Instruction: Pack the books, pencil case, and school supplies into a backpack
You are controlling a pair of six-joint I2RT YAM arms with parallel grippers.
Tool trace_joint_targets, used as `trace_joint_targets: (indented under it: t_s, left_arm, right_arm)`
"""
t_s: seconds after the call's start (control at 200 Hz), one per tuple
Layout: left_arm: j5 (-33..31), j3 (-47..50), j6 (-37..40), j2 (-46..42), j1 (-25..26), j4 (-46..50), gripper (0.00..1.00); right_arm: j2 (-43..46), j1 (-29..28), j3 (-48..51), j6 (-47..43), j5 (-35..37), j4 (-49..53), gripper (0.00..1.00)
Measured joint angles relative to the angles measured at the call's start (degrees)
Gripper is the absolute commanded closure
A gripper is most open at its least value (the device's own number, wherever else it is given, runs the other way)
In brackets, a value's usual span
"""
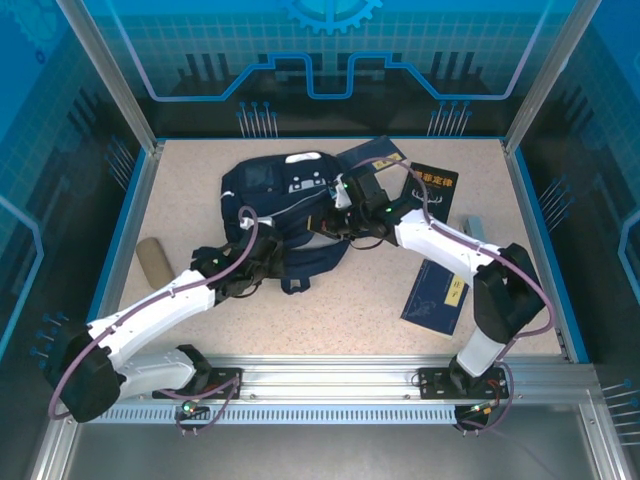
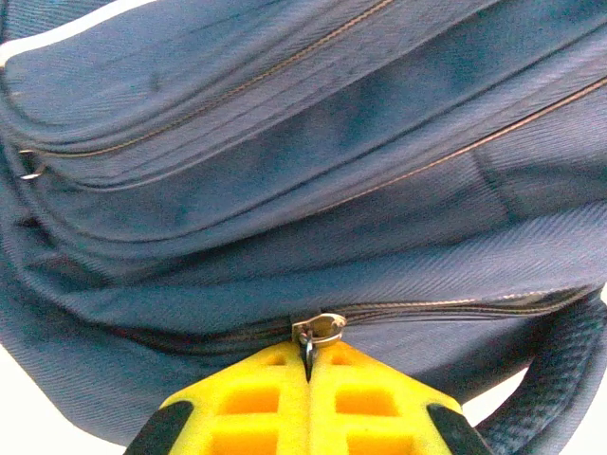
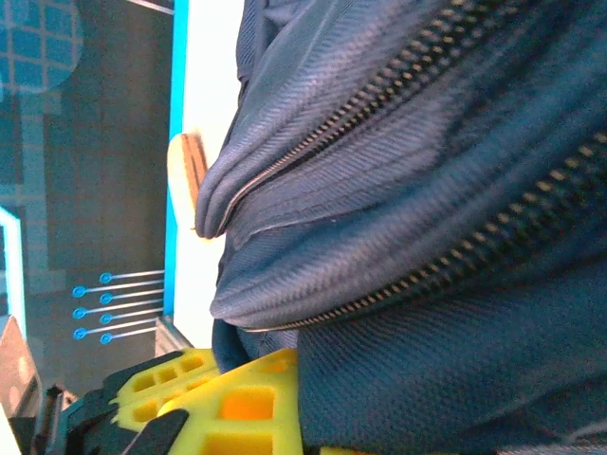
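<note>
The navy backpack [image 1: 285, 205] lies flat in the middle of the table. My left gripper [image 1: 262, 262] is at its near-left edge, shut on the metal zipper pull [image 2: 320, 329], which sticks out from between the yellow fingertips [image 2: 275, 389]. My right gripper [image 1: 335, 215] is at the bag's right side, shut on a fold of backpack fabric [image 3: 427, 379] beside a zipper line. A navy book with a yellow label [image 1: 437, 295] lies near right, a black book [image 1: 433, 190] far right, and another navy book [image 1: 375, 155] sits behind the right wrist. The tan pencil case [image 1: 153, 261] rests at the left.
A small pale-blue item [image 1: 475, 228] lies by the right wall. Blue rails and glass walls [image 1: 130, 210] enclose the table. The backpack's dark straps [image 1: 295, 283] trail toward the near side.
</note>
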State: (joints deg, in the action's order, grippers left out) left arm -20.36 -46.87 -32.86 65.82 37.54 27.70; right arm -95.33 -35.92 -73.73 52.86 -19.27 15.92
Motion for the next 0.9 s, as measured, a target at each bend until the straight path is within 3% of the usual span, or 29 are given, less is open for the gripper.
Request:
trace_joint_targets:
  t_s: [0.49,0.64,0.765,0.9]
  left_arm:
    - [4.22,0.0,2.45,-1.01,-3.76,-1.11,1.0]
    - [10.49,0.48,5.44,-1.07,-4.87,-2.69,1.0]
    - [15.43,1.55,6.29,-1.18,-5.62,-3.91,1.0]
    - [19.58,1.7,6.25,-0.61,-4.63,-5.64,1.0]
  right_arm:
    - [1.86,2.51,2.38,-0.42,1.84,2.19,0.99]
    - [2.01,3.87,3.04,-1.11,0.63,2.54,0.74]
    - [3.52,5.6,4.5,-1.33,0.17,3.04,0.42]
    - [6.38,6.03,5.64,0.31,1.75,5.18,0.33]
